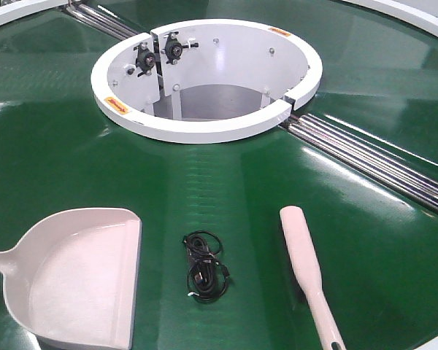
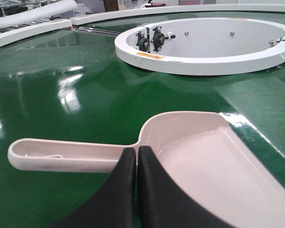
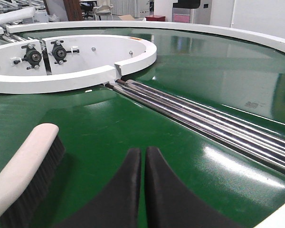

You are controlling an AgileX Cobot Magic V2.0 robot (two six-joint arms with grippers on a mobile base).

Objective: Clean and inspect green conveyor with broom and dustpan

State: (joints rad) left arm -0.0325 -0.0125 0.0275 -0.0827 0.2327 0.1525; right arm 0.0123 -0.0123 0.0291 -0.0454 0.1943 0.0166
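- Dustpan [image 1: 73, 281]: flat on the green conveyor [image 1: 204, 186], 7 o'clock from the white ring hub [image 1: 204, 133], mouth towards 3 o'clock.
- Left fingers [image 2: 126, 178]: pressed together, gripping nothing (over the dustpan's handle joint).
- Black cable coil [image 1: 204, 266]: 6 o'clock.
- Broom [image 1: 305, 262]: 5 o'clock, bristles down.
- Right fingers [image 3: 128, 185]: narrow slit, empty; broom at their 9 o'clock.

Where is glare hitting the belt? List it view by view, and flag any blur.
Front view: pale streaks on the green conveyor beside the roller bars; everything sharp. Left wrist view: bright white patches on the belt's left side; the left hand looks soft. Right wrist view: a glare patch in front of the roller bars; the right hand is blurred.
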